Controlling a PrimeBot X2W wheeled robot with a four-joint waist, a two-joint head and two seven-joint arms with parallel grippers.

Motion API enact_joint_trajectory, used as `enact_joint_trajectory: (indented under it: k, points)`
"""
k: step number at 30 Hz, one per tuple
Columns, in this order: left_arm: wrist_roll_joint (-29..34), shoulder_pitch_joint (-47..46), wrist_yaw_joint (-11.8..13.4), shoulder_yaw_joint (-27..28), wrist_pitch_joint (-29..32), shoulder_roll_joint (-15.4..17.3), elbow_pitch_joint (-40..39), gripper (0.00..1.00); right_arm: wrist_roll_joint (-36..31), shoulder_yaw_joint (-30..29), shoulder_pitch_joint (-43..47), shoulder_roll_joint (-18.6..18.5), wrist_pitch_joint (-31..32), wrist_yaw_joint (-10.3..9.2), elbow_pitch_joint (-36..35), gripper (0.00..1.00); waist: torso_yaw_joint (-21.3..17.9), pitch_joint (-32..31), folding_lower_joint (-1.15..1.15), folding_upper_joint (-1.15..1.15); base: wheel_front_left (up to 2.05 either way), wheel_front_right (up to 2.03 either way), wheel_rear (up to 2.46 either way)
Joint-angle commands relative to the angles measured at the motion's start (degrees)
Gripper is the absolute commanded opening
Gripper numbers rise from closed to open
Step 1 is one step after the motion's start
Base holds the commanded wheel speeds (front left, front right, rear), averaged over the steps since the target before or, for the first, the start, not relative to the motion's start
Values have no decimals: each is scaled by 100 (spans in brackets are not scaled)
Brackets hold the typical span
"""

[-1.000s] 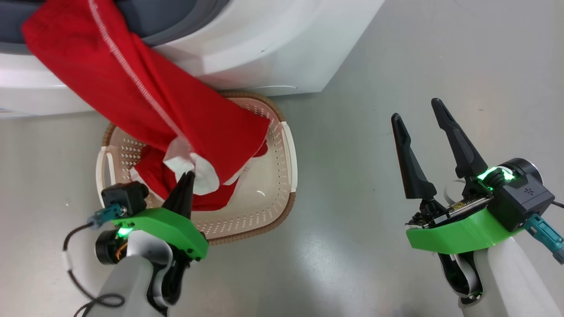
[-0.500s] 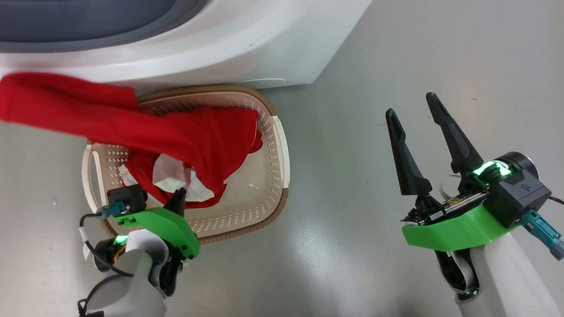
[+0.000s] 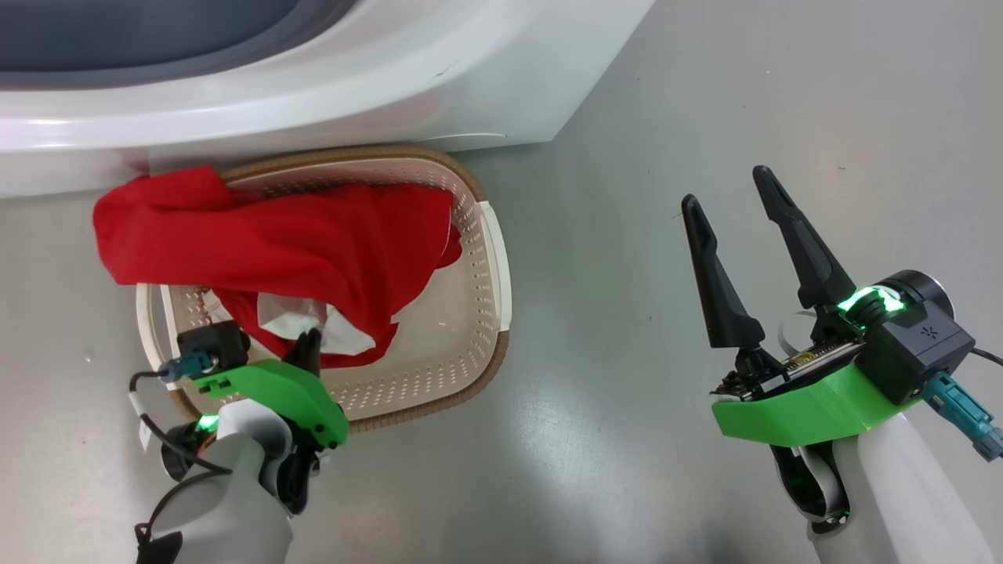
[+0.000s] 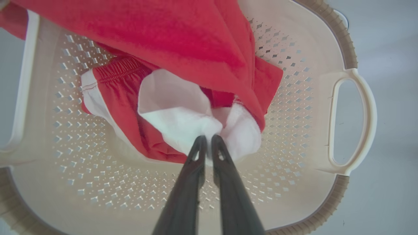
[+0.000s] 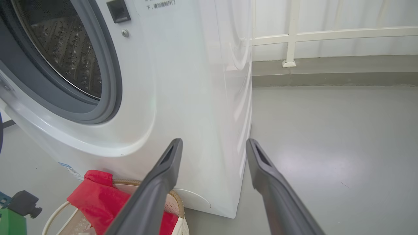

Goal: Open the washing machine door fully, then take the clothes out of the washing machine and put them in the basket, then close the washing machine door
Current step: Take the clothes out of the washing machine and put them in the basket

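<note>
Grey floor (image 3: 627,235), clothes (image 3: 313,235) in basket (image 3: 473,301), left gripper (image 4: 209,139) seemingly clamped on their white part, right gripper (image 3: 725,188) spread

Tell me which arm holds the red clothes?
The left arm: its jaws pinch the clothes over the basket. On the right arm, the jaws stand open, empty.

1. A smooth grey floor (image 3: 666,117) with a soft sheen and a pale patch of reflected light (image 5: 303,161).
2. A white railing (image 5: 343,32) along the far wall, its post (image 5: 290,32) upright.
3. A low grey kerb (image 5: 326,70) under the railing, bordering the floor.
</note>
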Motion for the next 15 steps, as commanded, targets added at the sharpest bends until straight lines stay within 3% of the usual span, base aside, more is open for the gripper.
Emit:
enact_joint_trajectory:
  k: [1,15]
  points:
    - [-37,42,-23,66,-87,143,12,100,60,162,-51,18,-36,26,-108,100,-1,-7,0,0,0,0,0]
    - [20,-146,-30,-31,-354,160,1,100,42,92,-2,18,-36,26,-77,100,95,-140,0,0,0,0,0]
